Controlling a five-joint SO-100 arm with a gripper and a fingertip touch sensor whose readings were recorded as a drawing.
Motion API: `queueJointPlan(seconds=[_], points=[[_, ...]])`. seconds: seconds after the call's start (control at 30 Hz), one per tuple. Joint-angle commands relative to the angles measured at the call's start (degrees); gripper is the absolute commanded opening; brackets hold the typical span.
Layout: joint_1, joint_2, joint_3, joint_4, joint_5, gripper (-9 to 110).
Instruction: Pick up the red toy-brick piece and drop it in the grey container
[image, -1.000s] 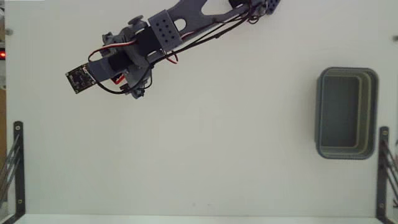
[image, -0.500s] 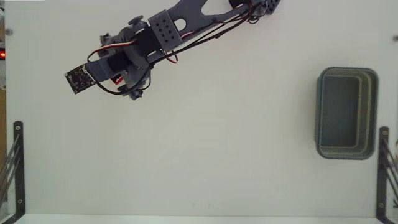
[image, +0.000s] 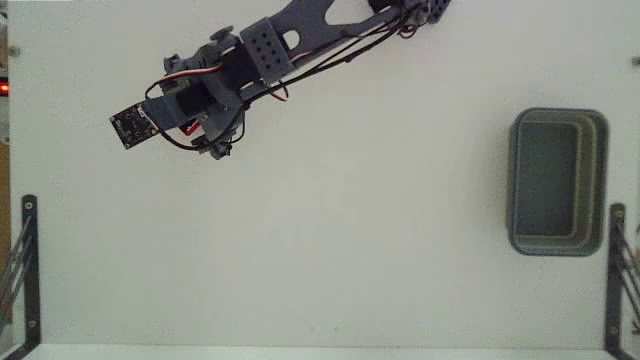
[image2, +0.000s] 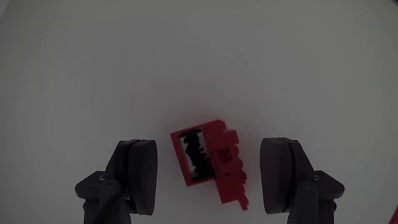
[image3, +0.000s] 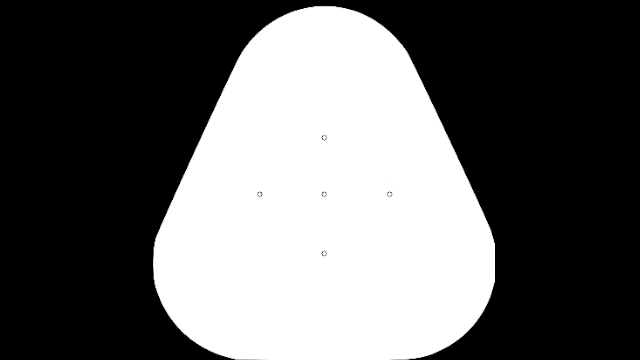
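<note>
In the wrist view the red toy-brick piece (image2: 211, 162) lies flat on the white table, its dark gap facing up. My gripper (image2: 211, 177) is open and straddles it: one dark finger (image2: 137, 174) stands to the brick's left and the other to its right, neither touching. In the fixed view the arm reaches to the upper left, and only a sliver of the red toy-brick piece (image: 187, 127) shows under the gripper (image: 185, 125). The grey container (image: 557, 181) sits far off at the right side of the table, holding nothing.
Black metal brackets (image: 22, 262) stand at the lower left and lower right (image: 617, 268) table edges, the right one just below the container. The arm's base is at the top edge, with cables along the link (image: 320, 45).
The wrist end of the arm has shifted slightly right and up in the fixed view. The container has not moved.
</note>
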Motion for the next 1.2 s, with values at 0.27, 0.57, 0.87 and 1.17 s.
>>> queueJointPlan(seconds=[0.27, 0.57, 0.87, 1.17], points=[[1.09, 1.51, 1.95, -3.34, 0.26, 110], [1.09, 1.31, 3.17, -4.77, 0.26, 110], [1.09, 1.08, 4.29, -6.11, 0.26, 110], [1.09, 0.85, 5.3, -7.36, 0.26, 110]])
